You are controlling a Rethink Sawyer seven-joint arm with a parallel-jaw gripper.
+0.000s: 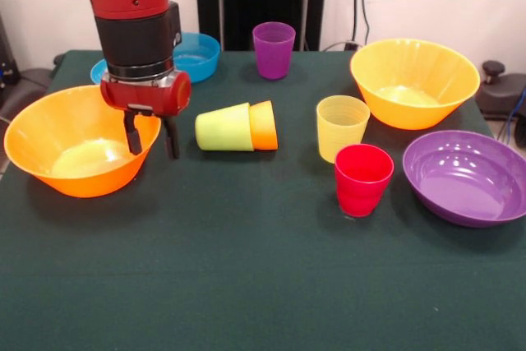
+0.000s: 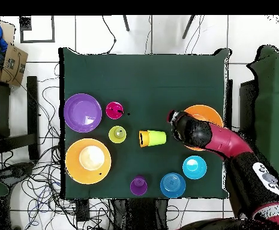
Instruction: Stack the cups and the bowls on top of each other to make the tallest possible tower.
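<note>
Green cloth covers the table (image 1: 246, 285); my gripper (image 1: 151, 139) hangs with fingers apart and empty over the orange bowl's (image 1: 49, 141) rim, beside the toppled lime cup (image 1: 222, 127).

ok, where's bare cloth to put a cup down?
Free: the wide strip of table along the camera-side edge, in front of the red cup and purple bowl. Crowded: the gripper hangs over the left orange bowl, beside the lying green cup and orange cup.
</note>
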